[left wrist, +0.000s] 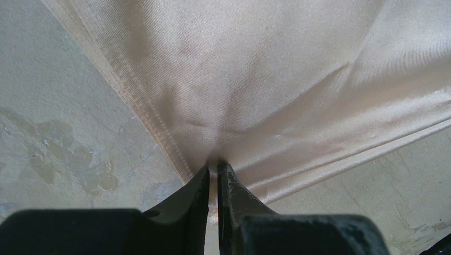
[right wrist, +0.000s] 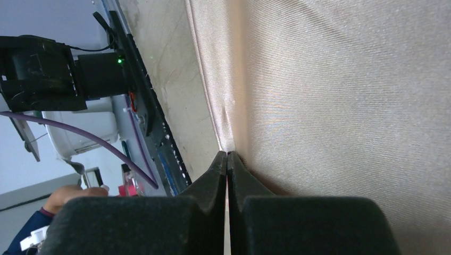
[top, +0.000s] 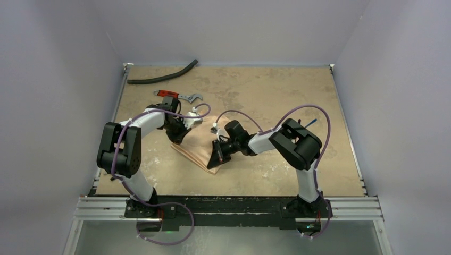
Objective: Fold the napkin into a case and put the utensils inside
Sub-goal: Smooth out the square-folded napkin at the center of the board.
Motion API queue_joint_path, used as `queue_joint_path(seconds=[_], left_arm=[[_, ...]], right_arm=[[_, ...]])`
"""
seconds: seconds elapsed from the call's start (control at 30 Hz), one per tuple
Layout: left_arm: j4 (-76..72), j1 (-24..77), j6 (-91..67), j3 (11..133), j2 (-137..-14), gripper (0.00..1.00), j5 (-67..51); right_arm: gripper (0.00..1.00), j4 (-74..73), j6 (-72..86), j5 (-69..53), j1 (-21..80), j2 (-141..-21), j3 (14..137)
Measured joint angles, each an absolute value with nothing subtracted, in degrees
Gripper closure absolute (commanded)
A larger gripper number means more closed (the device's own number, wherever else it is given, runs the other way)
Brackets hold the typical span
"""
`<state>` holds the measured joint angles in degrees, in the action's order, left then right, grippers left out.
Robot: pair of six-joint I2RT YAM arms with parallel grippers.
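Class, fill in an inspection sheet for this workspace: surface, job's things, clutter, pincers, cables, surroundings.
Surface: tan table, mottled with stains.
Job's things: peach napkin lying in layers mid-table; blue fork behind the right arm; spoon not made out.
Clutter: black hose at the far edge; red-handled wrench near the left arm.
Pincers: left pincer and right pincer each shut on a napkin edge.
Cables: purple cables looping along both arms.
Surroundings: pale walls around the table; a person's hand beyond the near rail.
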<state>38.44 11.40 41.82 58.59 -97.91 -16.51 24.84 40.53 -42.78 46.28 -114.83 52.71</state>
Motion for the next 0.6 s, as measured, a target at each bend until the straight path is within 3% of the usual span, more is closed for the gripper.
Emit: queue_joint_path(seconds=[0.2, 0.37, 0.43, 0.5, 0.6], left_arm=[[38.9, 11.4, 41.6, 58.8, -97.9, 0.85, -16.4], [43.4, 11.4, 41.6, 62.3, -97.9, 0.73, -16.6], [46.2, 11.3, 41.6, 65.8, -97.9, 0.67, -17.6], [48.6, 11.3, 41.4, 69.9, -97.9, 0.65, -18.9], [51.0, 11.0, 40.1, 76.5, -98.0, 0.65, -21.4]], right_arm=[[0.98, 25.5, 39.7, -44.1, 46.1, -115.1, 53.1], [0.75, 23.6, 38.9, -44.2, 45.9, -113.9, 53.4], [0.7, 21.7, 38.3, -44.7, 45.5, -112.3, 53.7], [0.7, 19.6, 37.7, -45.1, 44.9, -110.5, 55.3], [0.78, 18.0, 37.2, -46.1, 42.7, -107.9, 58.7]])
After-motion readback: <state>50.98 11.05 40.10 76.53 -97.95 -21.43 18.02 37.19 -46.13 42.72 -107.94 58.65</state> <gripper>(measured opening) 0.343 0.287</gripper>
